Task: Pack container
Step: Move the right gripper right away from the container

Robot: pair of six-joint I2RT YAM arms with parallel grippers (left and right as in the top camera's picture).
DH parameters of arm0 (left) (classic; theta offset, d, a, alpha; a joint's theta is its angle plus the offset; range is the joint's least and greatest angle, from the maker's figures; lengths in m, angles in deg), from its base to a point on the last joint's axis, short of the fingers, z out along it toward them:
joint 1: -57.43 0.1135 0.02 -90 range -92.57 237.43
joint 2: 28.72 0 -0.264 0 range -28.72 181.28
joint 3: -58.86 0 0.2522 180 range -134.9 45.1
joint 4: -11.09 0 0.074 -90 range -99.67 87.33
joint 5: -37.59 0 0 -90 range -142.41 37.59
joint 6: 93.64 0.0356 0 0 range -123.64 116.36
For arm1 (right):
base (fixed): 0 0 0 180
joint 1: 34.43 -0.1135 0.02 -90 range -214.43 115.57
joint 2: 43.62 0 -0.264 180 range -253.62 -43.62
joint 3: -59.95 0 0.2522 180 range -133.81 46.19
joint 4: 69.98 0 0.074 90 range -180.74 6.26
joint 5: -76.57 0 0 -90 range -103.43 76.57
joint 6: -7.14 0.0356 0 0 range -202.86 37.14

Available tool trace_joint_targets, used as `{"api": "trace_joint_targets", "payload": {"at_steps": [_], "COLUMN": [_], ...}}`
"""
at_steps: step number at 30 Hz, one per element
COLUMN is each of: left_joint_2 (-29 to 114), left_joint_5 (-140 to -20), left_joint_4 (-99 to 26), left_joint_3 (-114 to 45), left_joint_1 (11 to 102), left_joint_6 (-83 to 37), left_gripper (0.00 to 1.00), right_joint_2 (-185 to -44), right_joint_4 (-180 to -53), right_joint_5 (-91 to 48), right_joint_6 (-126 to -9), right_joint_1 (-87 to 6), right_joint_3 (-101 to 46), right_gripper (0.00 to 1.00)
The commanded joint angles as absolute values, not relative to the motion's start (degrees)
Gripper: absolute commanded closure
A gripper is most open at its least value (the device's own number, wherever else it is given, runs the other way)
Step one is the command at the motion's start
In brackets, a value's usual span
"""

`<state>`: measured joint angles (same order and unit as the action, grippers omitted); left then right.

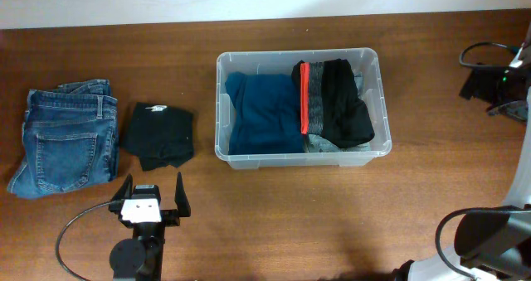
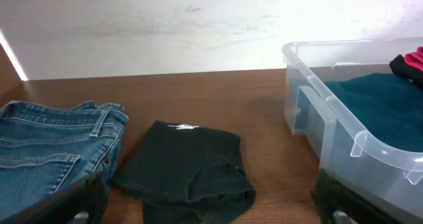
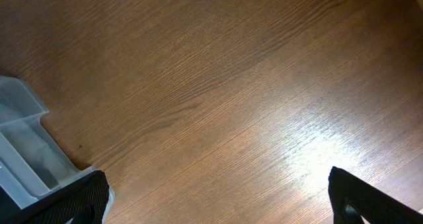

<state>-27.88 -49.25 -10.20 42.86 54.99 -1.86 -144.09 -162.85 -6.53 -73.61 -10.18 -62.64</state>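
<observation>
Hovering left of the container (image 1: 282, 55), which sat mid-table (image 1: 332, 215), my left gripper (image 1: 153, 183) was spread wide, empty; right gripper (image 3: 218, 201) likewise spread, nr its corner. Packing looked partway: black top (image 1: 158, 135) & jeans (image 1: 65, 136) lay left of the container, so next I'd prob. need to pinch the top.

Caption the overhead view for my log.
Clear container holds a teal garment and black clothes; jeans and a black garment lie left of it.
</observation>
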Motion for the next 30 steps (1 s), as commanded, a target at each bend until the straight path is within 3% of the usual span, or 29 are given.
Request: {"api": "trace_joint_targets", "payload": {"at_steps": [1,25,30], "left_joint_2": [-28.32,-28.32,-28.32], "left_joint_5": [-50.08,-50.19,-61.58], "left_joint_4": [-10.02,-9.81,-9.65], "left_joint_3": [43.25,43.25,42.95], "left_joint_1": [55.26,55.23,55.19], "left_joint_6": [-0.96,-1.00,-1.00], "left_gripper": [0.00,0.01,0.01], "right_joint_2": [-144.29,-144.29,-144.29], "right_joint_4": [-162.85,-162.85,-162.85], "right_joint_5": [-5.86,-5.86,-5.84], "right_joint_6": [-72.91,-72.91,-72.91], "right_joint_1": [-9.94,-9.98,-9.98], "right_joint_3": [-62.47,-62.47,-62.47], "right_gripper": [0.02,0.02,0.02]}}
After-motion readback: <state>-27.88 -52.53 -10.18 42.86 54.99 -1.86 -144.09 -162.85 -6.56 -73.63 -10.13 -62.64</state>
